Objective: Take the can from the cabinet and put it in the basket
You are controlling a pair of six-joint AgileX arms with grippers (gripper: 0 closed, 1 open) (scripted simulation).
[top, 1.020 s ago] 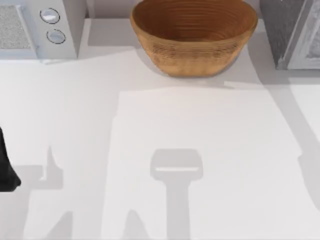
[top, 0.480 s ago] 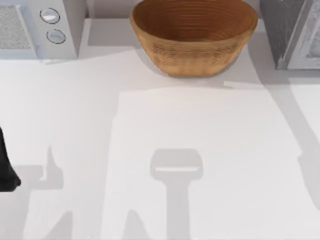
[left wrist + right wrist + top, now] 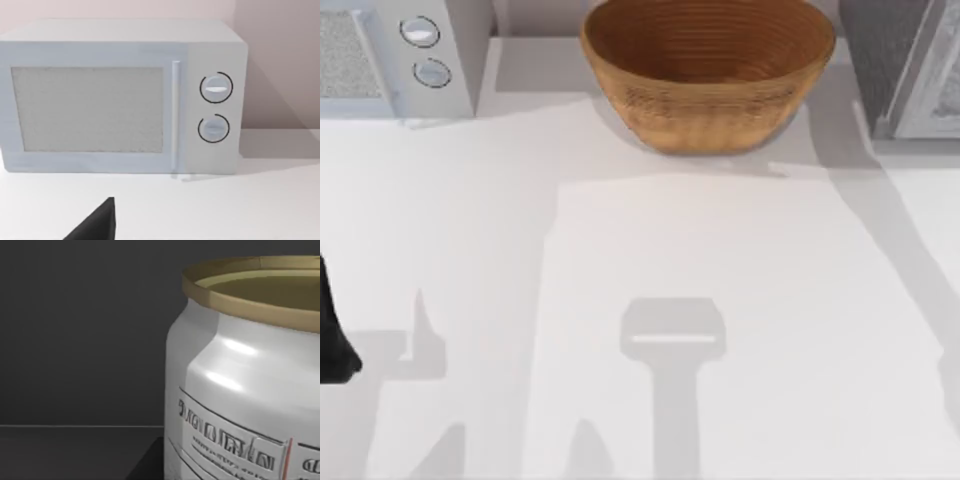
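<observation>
Step in hand: reaching for the can (image 3: 240, 390), close before the right wrist camera inside the dark cabinet (image 3: 885, 60) (upper right, top view). Gripper closure: cannot tell. Next: grasp, withdraw, carry to basket (image 3: 708, 75), top centre.

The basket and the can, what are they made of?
The basket looks like woven wicker: tan-brown, matt, with fine ribbed rings around the inside and outside. The can looks like metal: its silver-white side is smooth and glossy with bright glints, the rim has a dull gold tint, and the label seems printed on. Since this is a rendered scene, both are only how they look.
</observation>
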